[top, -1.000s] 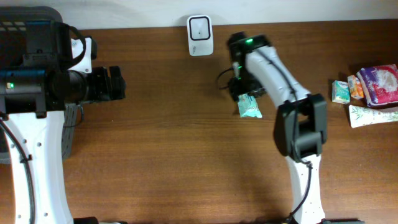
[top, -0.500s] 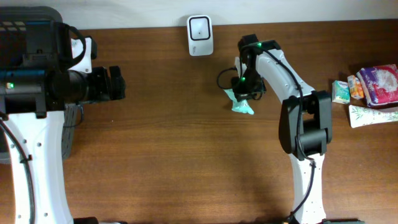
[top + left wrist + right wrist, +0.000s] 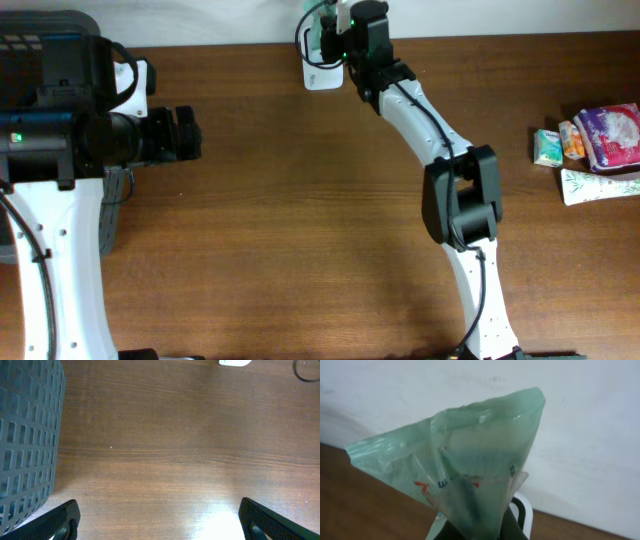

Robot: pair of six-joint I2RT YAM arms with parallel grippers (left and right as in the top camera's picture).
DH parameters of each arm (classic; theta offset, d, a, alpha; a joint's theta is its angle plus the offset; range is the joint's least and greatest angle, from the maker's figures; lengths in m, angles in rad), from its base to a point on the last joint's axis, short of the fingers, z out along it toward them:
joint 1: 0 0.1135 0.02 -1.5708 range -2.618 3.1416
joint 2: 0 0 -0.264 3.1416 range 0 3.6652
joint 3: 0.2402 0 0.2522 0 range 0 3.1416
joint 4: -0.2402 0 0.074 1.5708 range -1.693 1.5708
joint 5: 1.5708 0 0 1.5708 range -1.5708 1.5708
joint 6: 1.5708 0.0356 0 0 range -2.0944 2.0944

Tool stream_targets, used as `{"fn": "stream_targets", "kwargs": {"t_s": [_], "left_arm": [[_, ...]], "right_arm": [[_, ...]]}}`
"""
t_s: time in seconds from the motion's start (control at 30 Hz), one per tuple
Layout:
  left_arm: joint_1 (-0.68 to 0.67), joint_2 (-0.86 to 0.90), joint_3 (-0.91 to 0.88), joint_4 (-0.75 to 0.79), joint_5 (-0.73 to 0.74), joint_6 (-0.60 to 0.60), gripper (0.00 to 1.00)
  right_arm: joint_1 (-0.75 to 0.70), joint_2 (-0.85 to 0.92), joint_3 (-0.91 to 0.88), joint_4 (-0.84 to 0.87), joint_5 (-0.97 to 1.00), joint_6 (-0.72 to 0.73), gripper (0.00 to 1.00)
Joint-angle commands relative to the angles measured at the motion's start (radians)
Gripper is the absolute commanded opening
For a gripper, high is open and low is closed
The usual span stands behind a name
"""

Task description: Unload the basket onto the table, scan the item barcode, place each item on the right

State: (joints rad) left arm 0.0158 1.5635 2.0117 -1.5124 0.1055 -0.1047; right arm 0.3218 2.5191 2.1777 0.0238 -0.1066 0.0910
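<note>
The item is a pale green plastic packet (image 3: 465,455) with red and blue print. My right gripper (image 3: 475,532) is shut on its lower end and holds it up in front of the white wall. In the overhead view the packet (image 3: 318,22) and right gripper (image 3: 338,32) hang over the white barcode scanner (image 3: 322,76) at the table's back edge. Part of the scanner (image 3: 524,510) shows just behind the packet. No barcode is visible on the packet. My left gripper (image 3: 190,135) stands open at the left, far from the scanner, with bare wood between its fingers (image 3: 60,522).
A dark grey mesh basket (image 3: 25,435) stands at the far left beside the left arm. Several packaged items (image 3: 598,140) lie at the right edge of the table. A black cable loop (image 3: 306,370) on the right gripper hangs over the scanner.
The right gripper closed on the green packet, lifted it off the table and carried it back and left to above the scanner. The left arm stayed still.
</note>
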Motion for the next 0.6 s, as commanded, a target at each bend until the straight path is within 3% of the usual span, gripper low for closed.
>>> {"fn": "stream_targets", "kwargs": {"t_s": [0.0, 0.33, 0.57], "left_arm": [[0.000, -0.003, 0.002, 0.001, 0.011, 0.012, 0.99], [0.000, -0.003, 0.002, 0.001, 0.011, 0.012, 0.99], [0.000, -0.003, 0.002, 0.001, 0.011, 0.012, 0.99]], "right_arm": [[0.007, 0.027, 0.015, 0.042, 0.014, 0.003, 0.04], [0.034, 0.051, 0.016, 0.087, 0.040, -0.034, 0.04], [0.024, -0.083, 0.016, 0.012, 0.085, -0.031, 0.04]]}}
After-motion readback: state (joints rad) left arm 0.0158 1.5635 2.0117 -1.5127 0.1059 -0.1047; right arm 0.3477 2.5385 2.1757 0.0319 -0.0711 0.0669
